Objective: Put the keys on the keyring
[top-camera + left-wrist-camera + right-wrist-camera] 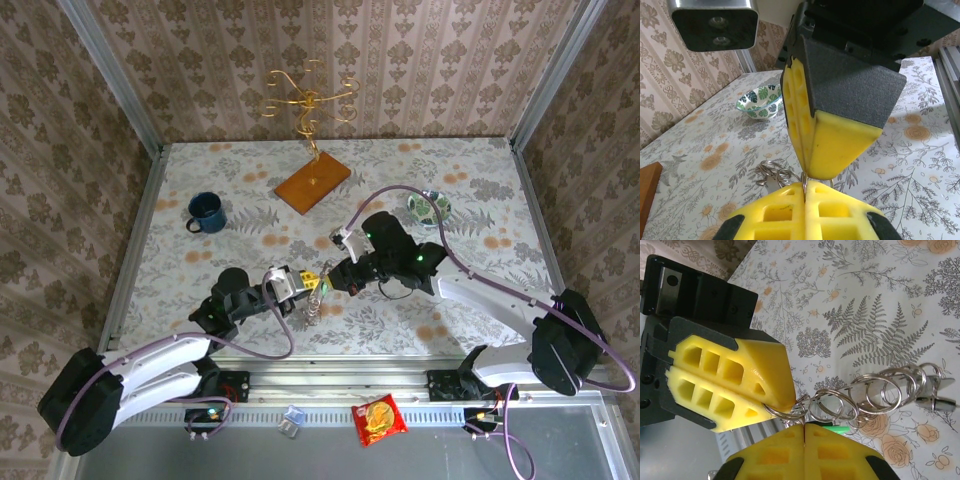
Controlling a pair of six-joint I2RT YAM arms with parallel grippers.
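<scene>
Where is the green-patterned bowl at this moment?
In the top view the green-patterned bowl sits on the table's right side, just beyond the right arm's wrist, well right of the wooden board.

the top external camera is looking steeply down from above and behind the arm bases, taking in the whole table (240, 160) from afar. the left wrist camera is peering along the left gripper (805, 192), very close, facing the right gripper (816, 172); the right wrist camera is facing the left gripper. all three are sharing the keyring (860, 400).
</scene>
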